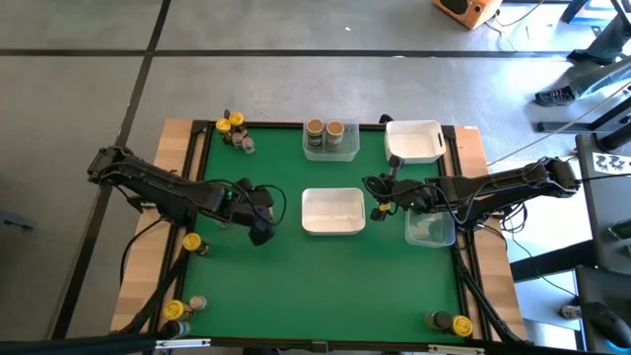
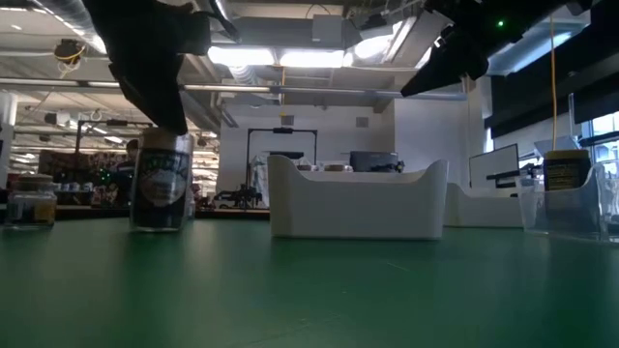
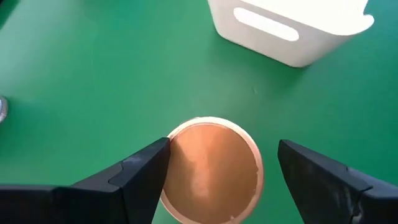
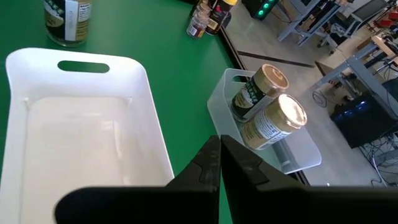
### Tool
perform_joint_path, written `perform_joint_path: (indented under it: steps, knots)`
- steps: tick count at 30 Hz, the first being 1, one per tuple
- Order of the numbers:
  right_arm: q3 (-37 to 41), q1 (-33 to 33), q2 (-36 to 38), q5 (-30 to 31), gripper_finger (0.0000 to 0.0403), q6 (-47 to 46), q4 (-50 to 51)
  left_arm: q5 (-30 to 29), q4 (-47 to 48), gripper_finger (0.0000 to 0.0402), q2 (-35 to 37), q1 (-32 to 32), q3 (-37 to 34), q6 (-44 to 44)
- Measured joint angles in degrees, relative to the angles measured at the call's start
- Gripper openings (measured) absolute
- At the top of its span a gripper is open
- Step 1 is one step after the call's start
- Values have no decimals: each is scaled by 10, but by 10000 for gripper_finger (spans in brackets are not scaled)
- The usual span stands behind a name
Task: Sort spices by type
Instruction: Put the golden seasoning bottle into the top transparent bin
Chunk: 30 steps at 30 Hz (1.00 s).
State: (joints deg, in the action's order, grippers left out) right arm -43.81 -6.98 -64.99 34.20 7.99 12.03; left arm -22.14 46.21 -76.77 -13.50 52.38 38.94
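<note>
Left gripper (image 3: 217,180): jaws wide, straddling a round tan-lidded jar (image 3: 211,169), unheld. Right gripper (image 4: 219,163): shut, empty. White plastic tray (image 1: 333,211) at the jar's 3 o'clock on green felt.

We see a matt green counter (image 1: 276,286) with bare wood edges, a smooth glossy white plastic tray (image 1: 332,211), a clear plastic tray (image 4: 280,149), and a tan metallic jar lid (image 3: 212,168).

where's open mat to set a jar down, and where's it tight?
Free: the wide green strip along the near edge, between the near-left jars and the near-right jar. Also the stretch between the far-left jar cluster and the clear tray holding two jars. Tight: mid-table, where the left gripper, right gripper and centre white tray crowd together.
</note>
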Motion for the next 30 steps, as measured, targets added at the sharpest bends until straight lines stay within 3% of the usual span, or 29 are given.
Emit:
perform_joint_path:
  steps: [4,19,30]
  knots:
    - [0,0,0,-4,14,0,-5,17,13,296,12,0,15,0]
    - [0,0,0,-4,14,0,-5,-5,9,296,23,0,25,-28]
    - [0,0,0,-4,14,0,-6,-3,49,296,23,13,26,0]
